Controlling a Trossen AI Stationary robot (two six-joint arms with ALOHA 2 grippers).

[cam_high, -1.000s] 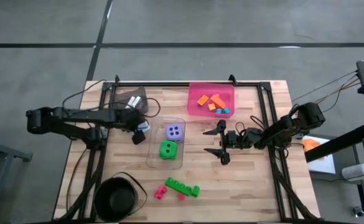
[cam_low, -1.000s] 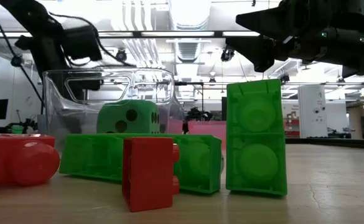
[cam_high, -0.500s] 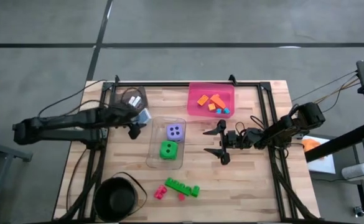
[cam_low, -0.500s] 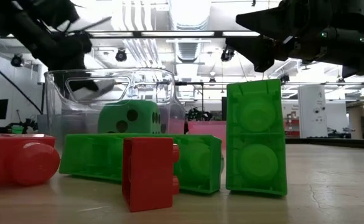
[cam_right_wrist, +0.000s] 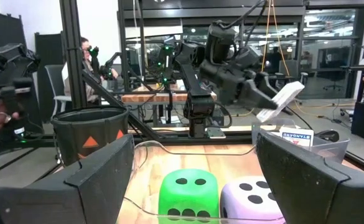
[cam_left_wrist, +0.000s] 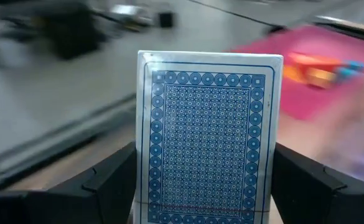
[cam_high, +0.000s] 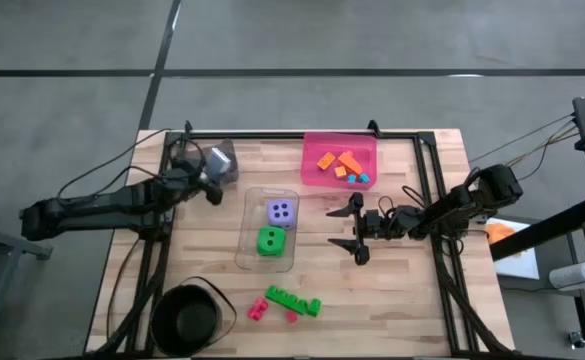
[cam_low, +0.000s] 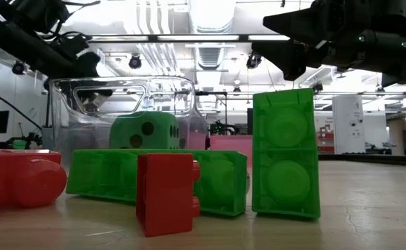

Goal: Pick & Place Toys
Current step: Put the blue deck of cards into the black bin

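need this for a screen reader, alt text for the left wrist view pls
A blue-patterned pack of playing cards stands upright between the left gripper's two dark fingers, its back filling the middle of the picture. Behind it, blurred, are the wooden table and a pink bin holding small orange and teal pieces.

Wooden surface [cam_high: 402, 290]: pink bin [cam_high: 368, 150] far edge, clear bin [cam_high: 249, 235] centre, grey bin [cam_high: 224, 158] far-left, black bowl [cam_high: 185, 320] near-left corner.

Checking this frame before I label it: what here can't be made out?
- Card pack's face: left wrist view shows only its blue patterned back, held by the left gripper.
- Grey bin contents: high view, arm covers them.
- Pink bin: blurred in left wrist view.
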